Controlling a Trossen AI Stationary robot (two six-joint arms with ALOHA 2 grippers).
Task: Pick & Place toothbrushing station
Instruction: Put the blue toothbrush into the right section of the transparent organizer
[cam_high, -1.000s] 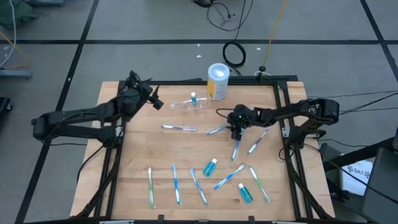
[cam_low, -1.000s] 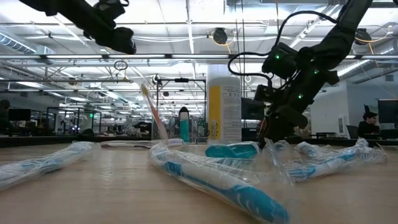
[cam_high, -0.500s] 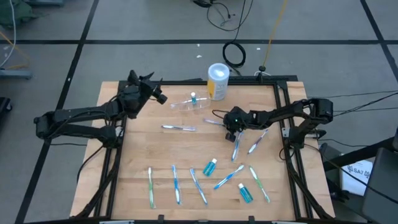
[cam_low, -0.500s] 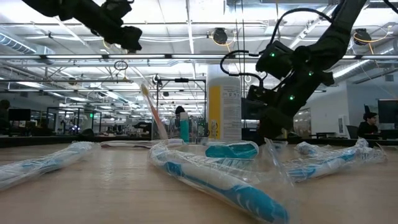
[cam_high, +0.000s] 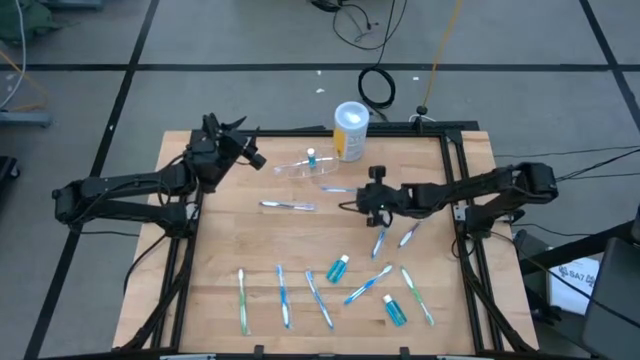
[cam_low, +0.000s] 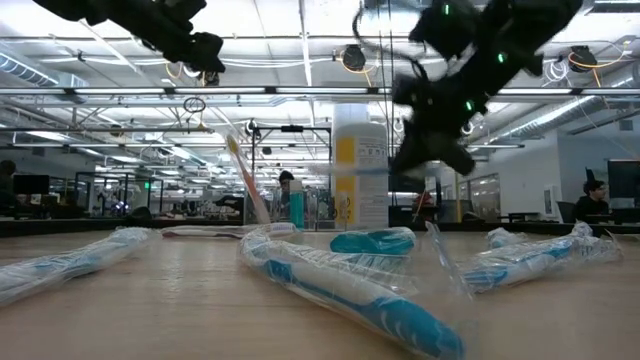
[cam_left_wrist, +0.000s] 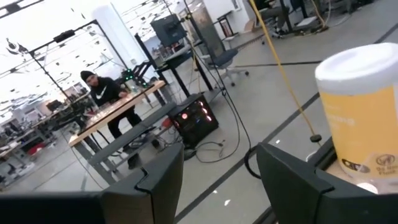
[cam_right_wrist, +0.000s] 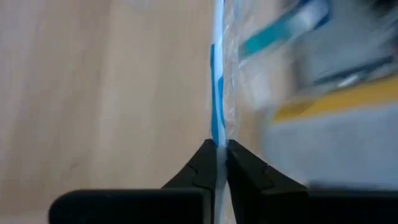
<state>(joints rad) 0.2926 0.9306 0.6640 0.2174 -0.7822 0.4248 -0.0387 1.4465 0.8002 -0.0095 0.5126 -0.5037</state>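
Note:
The see-through cup (cam_high: 305, 169) sits near the table's far edge, with a small teal bottle (cam_high: 311, 156) at it. No gripper touches it. Just right of it, my right gripper (cam_high: 362, 194) is shut on a blue-and-white toothbrush in clear wrap (cam_high: 337, 188), held above the wood. In the right wrist view the brush (cam_right_wrist: 216, 93) runs straight out from the shut fingers. My left gripper (cam_high: 243, 150) hangs high over the far left of the table, open and with nothing in it (cam_left_wrist: 221, 180). My right gripper pinches the wrapped toothbrush by its right end (cam_right_wrist: 217, 138) between its two fingertips. It comes from the table's right, slanting down, with the brush in line with the fingers and sticking out toward the table's left. The brush is lifted clear of the table.
A tall yellow container with a white lid (cam_high: 350, 130) stands at the far edge behind the cup. Several wrapped toothbrushes (cam_high: 283, 296) and two teal bottles (cam_high: 338, 268) lie over the near half. Another wrapped brush (cam_high: 288, 206) lies mid-table.
My right gripper has shut on the wrapped toothbrush, rolled its wrist and risen, drifting toward the table's far left. The brush has come off the wood and now hangs clear, nearer the cup.

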